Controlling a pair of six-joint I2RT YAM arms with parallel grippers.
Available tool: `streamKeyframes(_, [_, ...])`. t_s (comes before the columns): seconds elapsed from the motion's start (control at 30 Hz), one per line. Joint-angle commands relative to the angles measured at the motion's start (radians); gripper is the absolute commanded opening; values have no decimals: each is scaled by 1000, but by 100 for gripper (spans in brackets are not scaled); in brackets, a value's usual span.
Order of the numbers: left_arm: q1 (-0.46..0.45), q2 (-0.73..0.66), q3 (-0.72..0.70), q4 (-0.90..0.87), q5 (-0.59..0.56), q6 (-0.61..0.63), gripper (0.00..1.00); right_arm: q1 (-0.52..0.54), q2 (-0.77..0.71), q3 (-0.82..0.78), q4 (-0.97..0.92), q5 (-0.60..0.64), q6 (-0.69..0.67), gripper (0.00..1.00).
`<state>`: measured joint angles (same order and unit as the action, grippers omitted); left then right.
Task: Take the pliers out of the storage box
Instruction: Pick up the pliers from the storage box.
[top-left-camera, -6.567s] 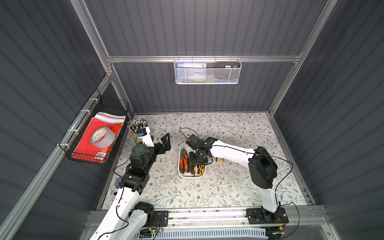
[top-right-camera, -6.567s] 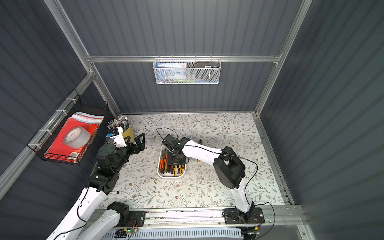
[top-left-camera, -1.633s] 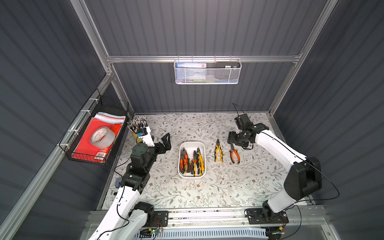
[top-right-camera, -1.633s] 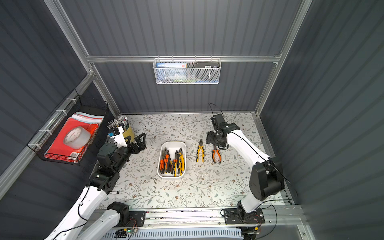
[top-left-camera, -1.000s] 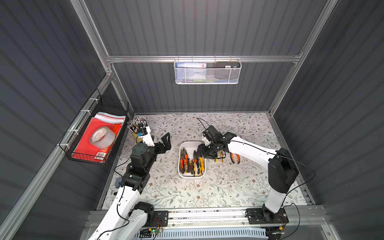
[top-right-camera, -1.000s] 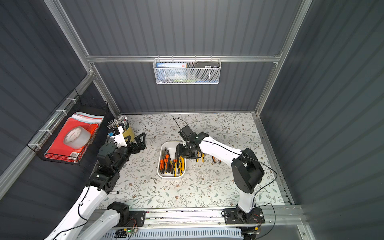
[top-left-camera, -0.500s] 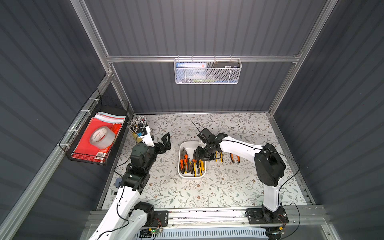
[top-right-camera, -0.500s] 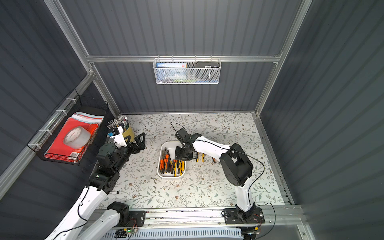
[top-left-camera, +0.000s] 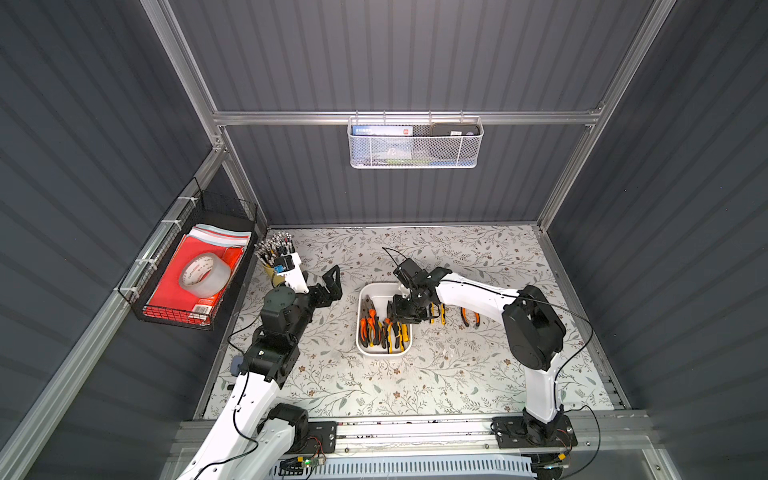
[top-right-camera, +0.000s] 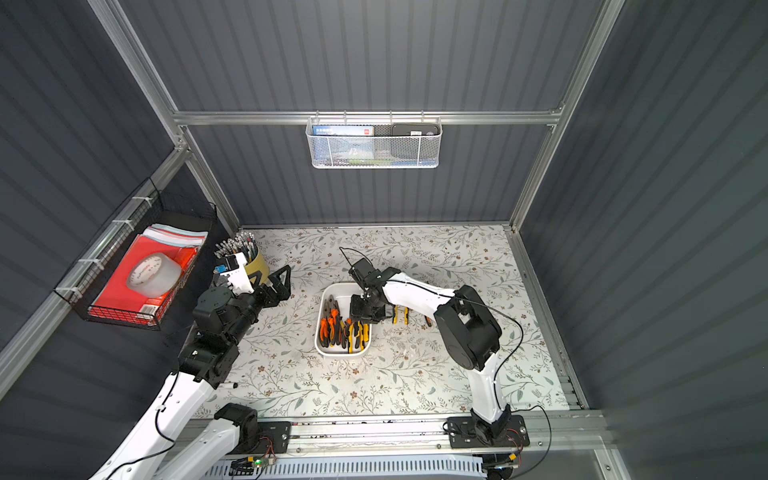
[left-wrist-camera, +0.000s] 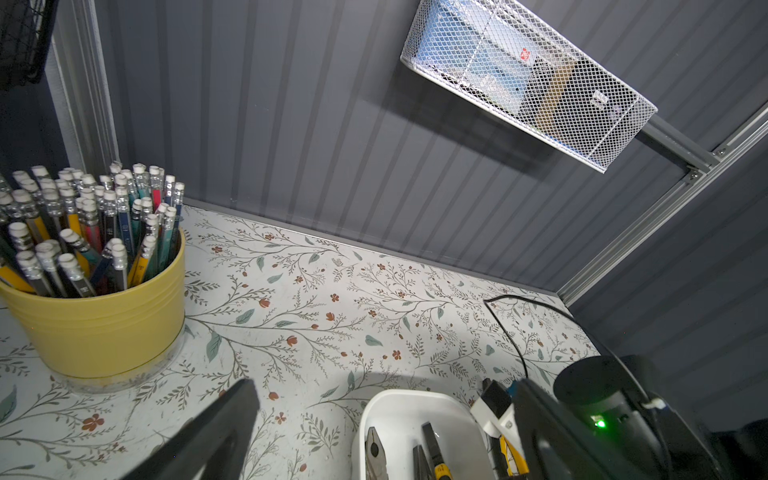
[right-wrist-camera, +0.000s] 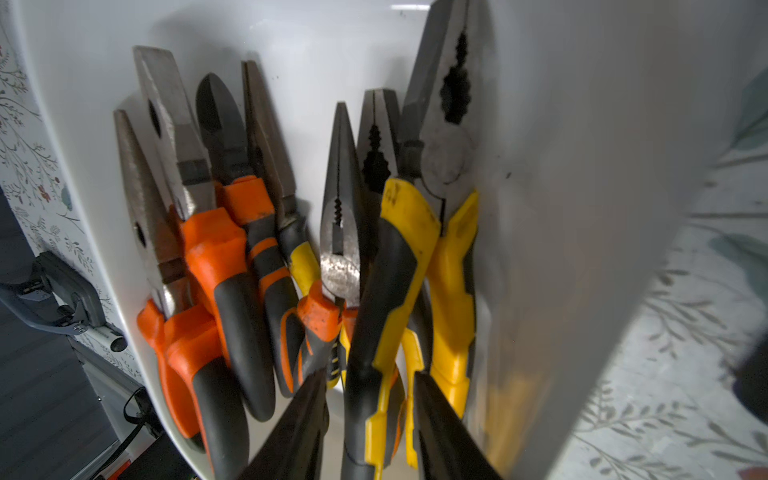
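A shallow white plastic storage box (top-left-camera: 380, 352) is set midway across the floral-patterned surface (top-left-camera: 415, 386). Seven pliers (right-wrist-camera: 216, 257) with dark metal jaws are counted inside it. They are packed side by side, with handles orange-and-black or yellow-and-black. Two more are laid on the surface just beside the box: a yellow-handled pair (top-left-camera: 441, 315), partly hidden by the right arm, and an orange-handled pair (top-left-camera: 469, 316).

The right gripper (top-left-camera: 402, 318) is lowered into the box. Its fingers (right-wrist-camera: 299, 436) are held narrowly apart astride one yellow-and-black handle (right-wrist-camera: 390, 257). A sliver of white is seen at one side, and the box wall and a neighbouring pair are crowded close. The left gripper (top-left-camera: 336, 282) is held near the box, its fingers spread wide.

One yellow cup of pencils (left-wrist-camera: 104, 324), one white mesh wall basket (top-left-camera: 415, 145) and one black wire basket (top-left-camera: 178, 320) are seen around.
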<state>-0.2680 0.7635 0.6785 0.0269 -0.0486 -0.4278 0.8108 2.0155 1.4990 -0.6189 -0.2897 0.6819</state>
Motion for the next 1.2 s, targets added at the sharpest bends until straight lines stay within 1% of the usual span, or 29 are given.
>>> streamKeyframes(0.0, [0,-17,-6,12,1,-2,99,8,22,21,-13,4,3,38])
streamKeyframes(0.1, [0,-17,-5,13,1,-1,99,8,29,24,-10,3,2,33])
streamKeyframes(0.3, [0,-17,-6,11,0,4,99,16,34,44,-2,-13,-18,11])
streamKeyframes(0.43, [0,-16,-6,13,0,4,99,25,16,74,-30,23,-27,4])
streamKeyframes(0.5, [0,-17,-6,15,1,4,99,27,1,86,-42,71,-30,4])
streamKeyframes(0.63, [0,-12,-5,16,1,3,99,30,-30,120,-70,115,-39,0])
streamKeyframes(0.87, [0,-12,-7,18,1,3,99,46,-115,152,-96,203,-26,0])
streamKeyframes(1.0, [0,-13,-4,18,0,3,99,64,-201,114,-81,258,13,0])
streamKeyframes(1.17, [0,-21,-5,18,0,2,99,96,-338,-19,-45,323,84,0])
